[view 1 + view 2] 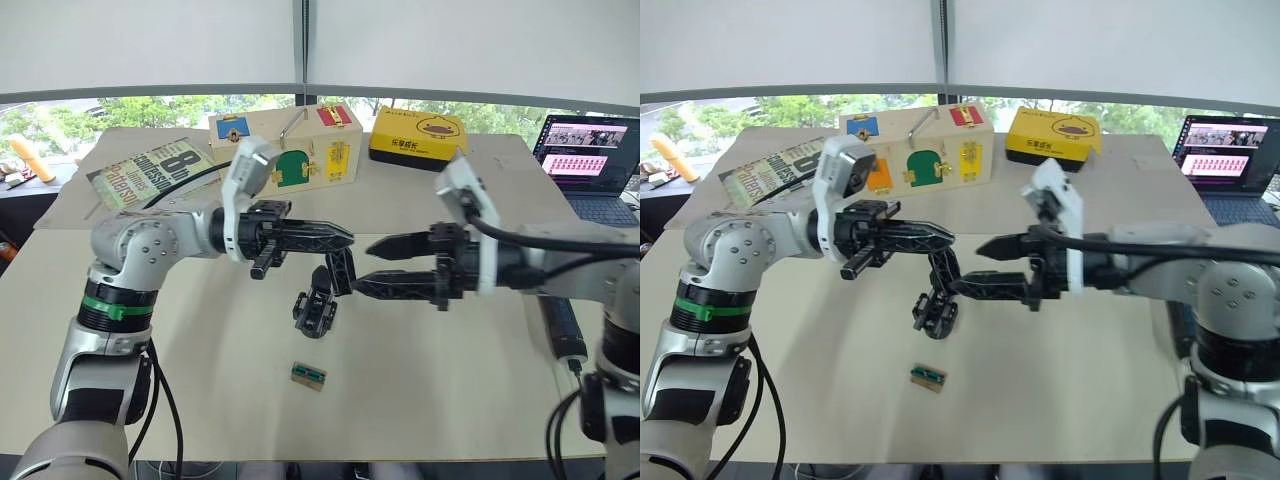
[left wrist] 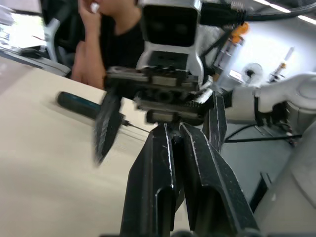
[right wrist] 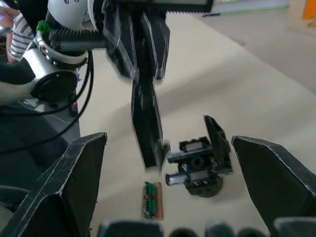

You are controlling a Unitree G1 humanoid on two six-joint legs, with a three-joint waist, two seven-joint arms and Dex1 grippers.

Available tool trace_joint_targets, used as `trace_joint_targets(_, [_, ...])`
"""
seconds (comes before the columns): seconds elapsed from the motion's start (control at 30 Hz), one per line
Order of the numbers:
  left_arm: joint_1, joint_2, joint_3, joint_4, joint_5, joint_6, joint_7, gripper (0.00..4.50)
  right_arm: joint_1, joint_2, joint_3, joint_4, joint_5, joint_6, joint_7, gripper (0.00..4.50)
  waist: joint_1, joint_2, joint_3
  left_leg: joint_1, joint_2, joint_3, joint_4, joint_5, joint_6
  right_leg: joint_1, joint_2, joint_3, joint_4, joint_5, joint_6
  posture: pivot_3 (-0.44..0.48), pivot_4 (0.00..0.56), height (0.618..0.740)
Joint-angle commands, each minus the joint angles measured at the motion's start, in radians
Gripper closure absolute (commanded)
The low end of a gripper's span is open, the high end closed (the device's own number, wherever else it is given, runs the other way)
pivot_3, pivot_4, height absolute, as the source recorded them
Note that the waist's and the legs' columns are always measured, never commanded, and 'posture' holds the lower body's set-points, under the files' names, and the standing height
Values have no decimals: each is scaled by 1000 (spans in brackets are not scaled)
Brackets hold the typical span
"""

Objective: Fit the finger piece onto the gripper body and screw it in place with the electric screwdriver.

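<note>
A small green block (image 1: 308,375) lies nearest on the desk (image 1: 200,340). Behind it sits the gripper body (image 1: 316,305). Above it, the left gripper (image 1: 335,236) has its jaws clenched, the right gripper (image 1: 372,266) has its jaws spread wide. The electric screwdriver (image 1: 565,330) lies far right.

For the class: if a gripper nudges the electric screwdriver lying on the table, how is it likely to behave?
The electric screwdriver is a smooth cylinder lying flat near the table's right edge, so it would probably roll, perhaps off the table. It looks rigid. Its thin bit may bend if pushed sideways.
</note>
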Motion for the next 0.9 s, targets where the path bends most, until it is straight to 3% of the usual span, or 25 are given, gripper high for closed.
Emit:
trace_joint_targets(0.03, [-32, 2, 6, 4, 44, -25, -38, 4500, -35, -6, 15, 9, 116, 21, -55, 17, 1, 0, 0, -1, 0, 0, 0, 0, 0, 0, 0, -1, 0, 0, 0, 0, 150, 740])
trace_joint_targets(0.5, [-23, 4, 8, -2, 101, 2, -72, 4500, -64, -16, 100, 55, 272, -36, -220, 17, 0, 0, 0, -7, 0, -3, 1, 0, 0, -2, 0, -6, 0, 0, 0, 0, 150, 740])
trace_joint_targets(0.53, [-22, 2, 9, -2, 103, 1, -71, 4500, -65, -14, 105, 56, 275, -42, -227, 526, 0, 0, 0, -7, 0, -3, 1, 0, 0, -2, 0, -6, 0, 0, 0, 0, 150, 740])
trace_joint_targets(0.87, [-8, -4, 9, -15, 108, 5, -69, 4500, -73, 9, 136, 55, 282, -80, -266, 3929, 0, 0, 0, -8, 1, -4, 1, 0, 0, -3, 0, -7, 1, 0, 1, 0, 150, 740])
trace_joint_targets(0.9, [-7, -5, 9, -17, 112, 1, -70, 4500, -72, 10, 137, 54, 280, -82, -264, 4083, 0, 0, 0, -8, 1, -4, 1, 0, 0, -3, 0, -7, 1, 0, 1, 0, 150, 740])
